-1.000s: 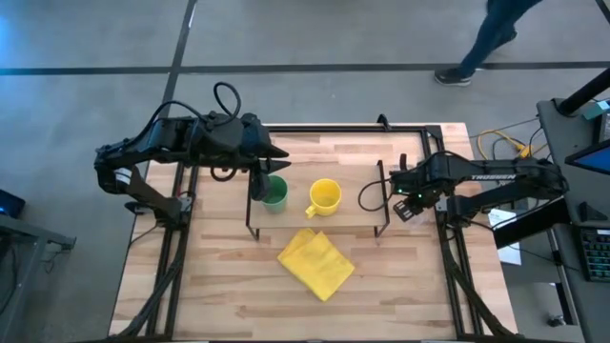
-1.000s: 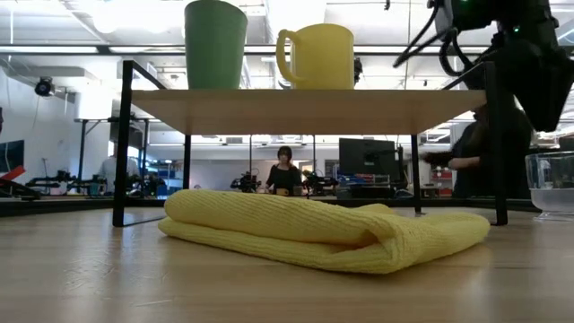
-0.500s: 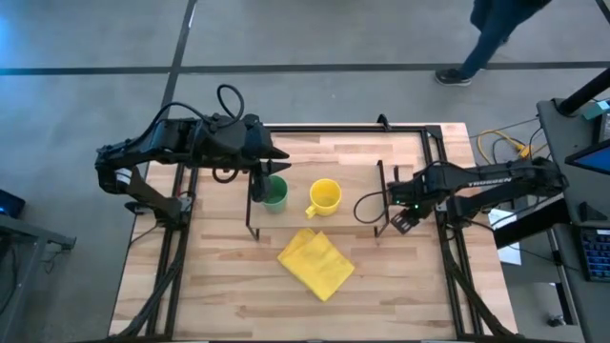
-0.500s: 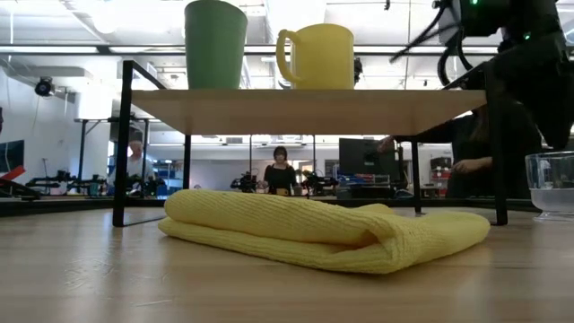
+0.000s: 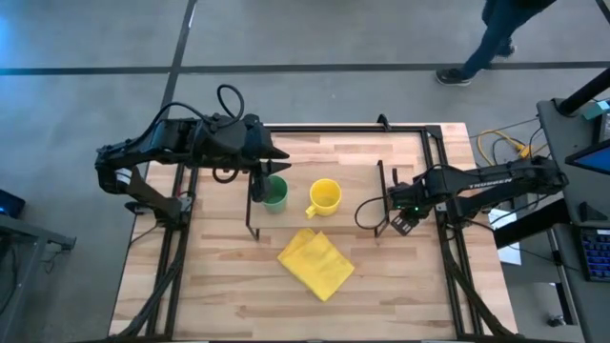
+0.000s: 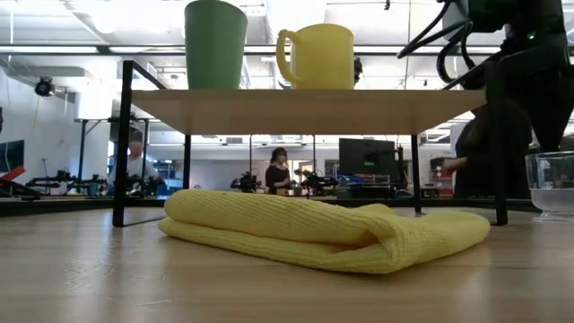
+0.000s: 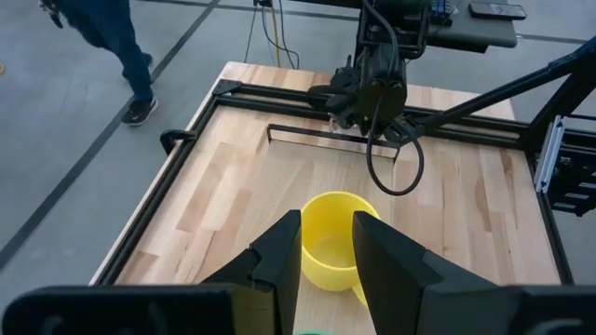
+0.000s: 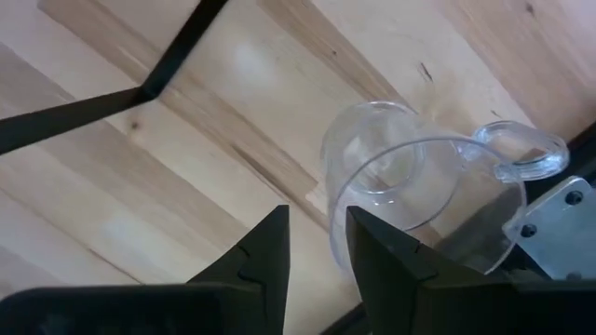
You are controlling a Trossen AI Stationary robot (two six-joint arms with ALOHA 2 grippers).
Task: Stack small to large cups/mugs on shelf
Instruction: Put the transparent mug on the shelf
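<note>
A green cup (image 5: 274, 192) and a yellow mug (image 5: 325, 196) with a handle stand upright on the shelf's light wood top (image 6: 305, 109). A clear glass cup (image 8: 419, 177) with a handle stands on the table past the shelf's right end, and shows in the low view (image 6: 550, 184). My right gripper (image 5: 400, 221) hangs just above and beside the glass cup, its fingers (image 8: 270, 247) a little apart and touching nothing. My left gripper (image 7: 326, 251) is open above the green cup at the shelf's left end, empty.
A folded yellow cloth (image 5: 316, 262) lies on the table in front of the shelf, partly under it in the low view (image 6: 314, 229). The shelf's thin black legs (image 5: 381, 195) stand close to my right gripper. Black rails (image 5: 419, 133) frame the table. A person (image 5: 486, 38) walks beyond the far edge.
My right gripper has moved toward the table's near edge and down, closer to the glass cup beside the shelf's right legs. The cups and the cloth have stayed where they were.
</note>
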